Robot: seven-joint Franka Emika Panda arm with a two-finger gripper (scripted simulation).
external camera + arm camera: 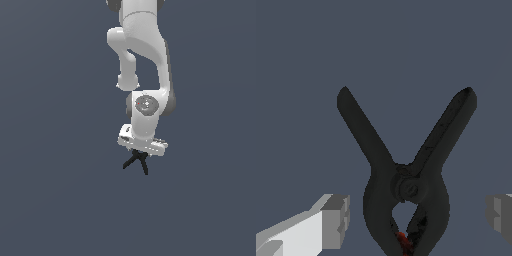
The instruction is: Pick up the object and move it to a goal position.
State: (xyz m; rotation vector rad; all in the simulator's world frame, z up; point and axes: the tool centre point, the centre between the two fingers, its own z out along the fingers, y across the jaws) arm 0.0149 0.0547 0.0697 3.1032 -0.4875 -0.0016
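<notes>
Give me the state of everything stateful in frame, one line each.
Spring clamp: handles splayed apart, red-tipped end toward the camera; sits between the fingers, not gripped.
Hand: open; fingers stand on either side of the clamp with gaps showing in the wrist view.
Arm: bent down over the clamp.
</notes>
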